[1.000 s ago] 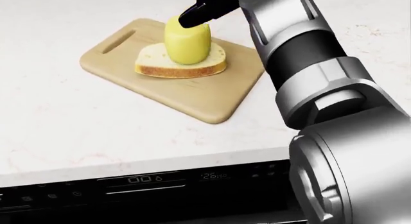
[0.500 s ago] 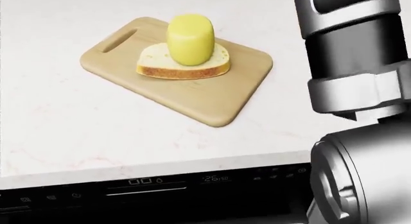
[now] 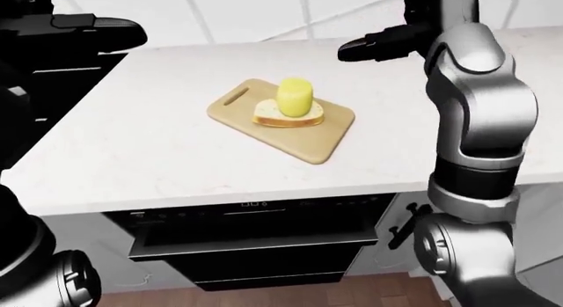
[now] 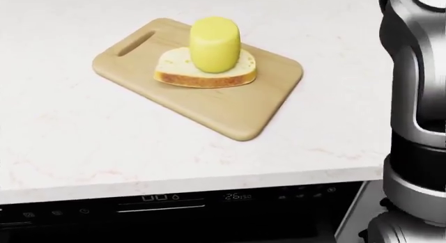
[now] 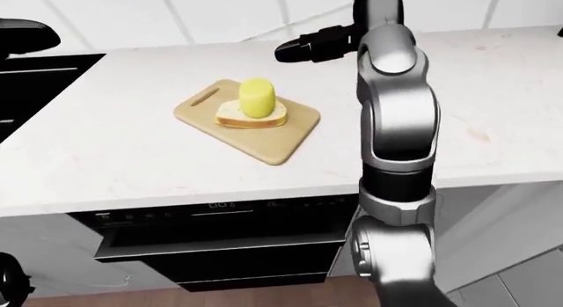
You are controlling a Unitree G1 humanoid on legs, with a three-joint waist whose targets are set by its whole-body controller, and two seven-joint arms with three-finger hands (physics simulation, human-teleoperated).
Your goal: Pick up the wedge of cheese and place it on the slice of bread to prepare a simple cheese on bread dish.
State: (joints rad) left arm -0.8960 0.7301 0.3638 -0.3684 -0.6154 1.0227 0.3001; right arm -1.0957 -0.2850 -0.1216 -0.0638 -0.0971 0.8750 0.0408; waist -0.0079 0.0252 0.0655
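Nearest to us, along the bottom of the head view, runs the dark oven (image 4: 174,206) with its lit control strip, set under the edge of the white desk (image 4: 83,138). Our right arm (image 3: 475,122) rises up the right side of the left-eye view: silver lower segments near the bottom right, a black band at mid height, then a bulky silver joint that bends toward the upper middle of the frame.

Farther in, at the centre of the desk, lies the wooden cutting board (image 4: 237,112), turned at an angle with its handle slot toward the upper left. The slice of bread (image 4: 202,76) rests flat on the board, and the wedge of cheese (image 4: 215,43) stands upright on the bread, touching nothing else.

Beyond the board, in the upper middle of the left-eye view, our right hand (image 3: 374,46) hangs above the desk, well apart from the cheese, its dark fingers stretched toward the left and holding nothing. Our left hand (image 3: 97,33) shows as a dark shape at the upper left; we cannot tell whether its fingers are spread or closed.
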